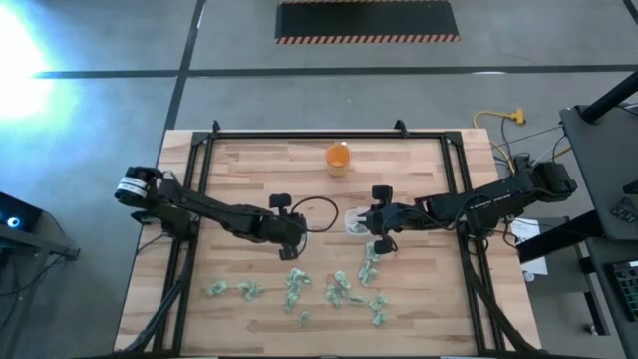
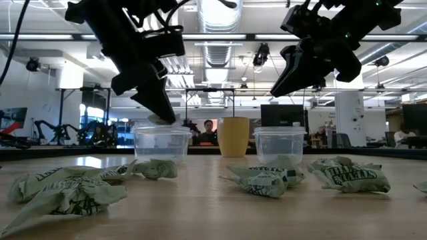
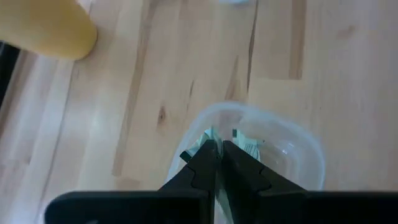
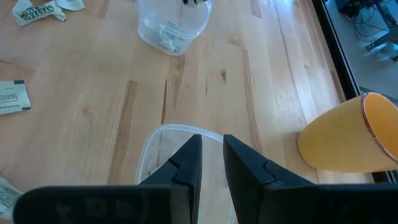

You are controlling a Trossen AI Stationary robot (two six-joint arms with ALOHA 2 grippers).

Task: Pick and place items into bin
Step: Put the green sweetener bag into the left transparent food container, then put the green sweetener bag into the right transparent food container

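Observation:
Several pale green crumpled items [image 1: 344, 289] [image 2: 267, 179] lie on the near half of the wooden table. Two clear plastic tubs stand mid-table. My left gripper [image 1: 295, 235] [image 3: 219, 146] [image 2: 165, 115] hangs over the left tub [image 2: 160, 141] [image 3: 298, 146], shut on one item. Another item [image 4: 169, 32] lies inside that tub. My right gripper [image 1: 376, 225] [image 4: 211, 146] [image 2: 285, 81] is only slightly open with nothing between its fingers, above the right tub [image 2: 280, 143] [image 4: 155, 140]. My left gripper pinches a pale green crumpled item [image 3: 210, 134] between its two fingertips. The fingers slant down from the table's left side. The item sticks out past the tips, lifted clear, just above the left tub's mouth.
An orange cup [image 1: 338, 158] [image 2: 234, 137] [image 4: 348, 137] stands behind the tubs toward the far edge. A flat packet [image 4: 9, 96] lies near the loose items. A black frame [image 1: 299, 133] runs along the table's far and side edges.

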